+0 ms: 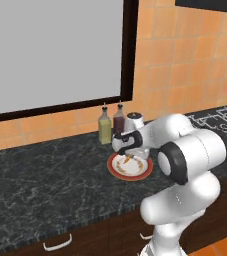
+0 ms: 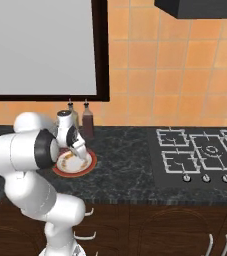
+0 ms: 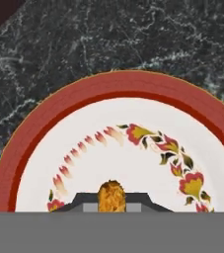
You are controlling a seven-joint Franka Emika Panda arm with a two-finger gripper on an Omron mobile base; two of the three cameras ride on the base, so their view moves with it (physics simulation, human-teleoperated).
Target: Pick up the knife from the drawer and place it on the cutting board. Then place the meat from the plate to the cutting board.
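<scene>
Meat point(image 3: 111, 196): small orange-tan piece, nearest the hand camera, pinched between the two dark fingertips point(image 3: 86, 201) at the bottom of the hand view. Sits low over the white centre of the plate; whether lifted clear or touching, cannot tell.

Gripper point(image 1: 128, 159): narrowed down, closed on the meat, pointing down at the plate. Seen in the left base view as a dark-jointed hand over the plate's far part; in the right base view point(image 2: 78, 153) at the plate's upper edge.

Plate point(image 3: 133, 89): round, white, red-orange rim, ring of red and olive floral ornament inside. Directly beneath the gripper, resting flat on the counter. Also marked in the left base view point(image 1: 145, 172) and the right base view point(image 2: 87, 167).

Counter point(image 1: 45, 180): black marbled stone, extending to both sides of the gripper and under the plate.

Oil bottle point(image 1: 105, 127): yellowish glass, dark spout, upright, just behind the gripper against the tiled wall.

Dark bottle point(image 1: 119, 119): brown-red, upright, beside the oil bottle, behind the gripper.

Hob point(image 2: 200, 152): dark surface with pale grates and a row of knobs, well apart from the gripper, to its right along the counter.

Cabinet fronts point(image 1: 57, 244): dark brown, white curved handles, below the counter edge, under the gripper's level.

Window panel point(image 1: 50, 50): pale grey, black frame, high behind the gripper.
</scene>
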